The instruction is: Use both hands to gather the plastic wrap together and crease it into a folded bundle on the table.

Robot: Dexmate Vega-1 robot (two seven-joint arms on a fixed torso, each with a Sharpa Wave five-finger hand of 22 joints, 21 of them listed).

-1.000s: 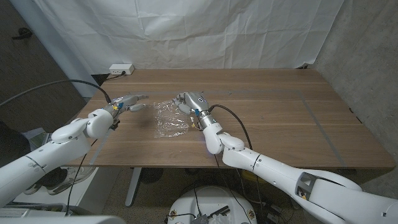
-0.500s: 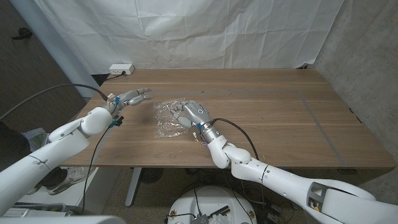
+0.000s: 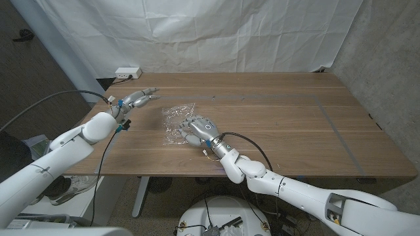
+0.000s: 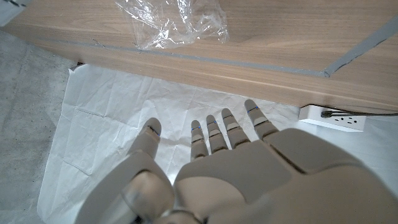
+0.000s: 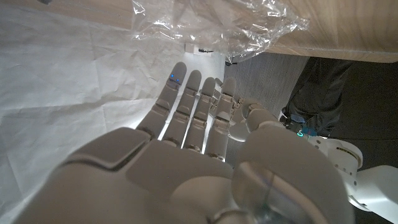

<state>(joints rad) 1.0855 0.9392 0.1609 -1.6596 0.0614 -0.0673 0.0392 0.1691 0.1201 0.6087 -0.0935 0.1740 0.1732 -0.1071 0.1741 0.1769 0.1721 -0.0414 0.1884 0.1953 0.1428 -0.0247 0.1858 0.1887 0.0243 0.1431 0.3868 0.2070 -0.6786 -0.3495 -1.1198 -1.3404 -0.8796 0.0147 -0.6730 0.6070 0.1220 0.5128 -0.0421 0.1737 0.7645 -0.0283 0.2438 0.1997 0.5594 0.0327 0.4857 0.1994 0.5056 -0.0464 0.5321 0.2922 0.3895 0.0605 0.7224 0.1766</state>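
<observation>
The clear plastic wrap (image 3: pixel 177 122) lies crumpled on the wooden table (image 3: pixel 289 131), left of centre. In the head view my right hand (image 3: pixel 199 129) sits at the wrap's near right edge, fingers partly bent and reaching over the film; whether it touches is unclear. Its wrist view shows the right hand (image 5: pixel 193 149) holding nothing, with the wrap (image 5: pixel 217 25) just beyond the fingertips. My left hand (image 3: pixel 136 99) hovers to the left of the wrap, apart from it, fingers stretched out. The left hand (image 4: pixel 236 168) is spread and holds nothing, with the wrap (image 4: pixel 174 22) well ahead of it.
A white power strip (image 3: pixel 127 73) lies at the table's far left corner. Grey tape lines (image 3: pixel 335 131) cross the right half of the tabletop. A white cloth backdrop (image 3: pixel 216 33) hangs behind the table.
My right hand has drawn back from the wrap's far side to its near right edge. The left hand has lifted and shifted a little away, toward the far left.
</observation>
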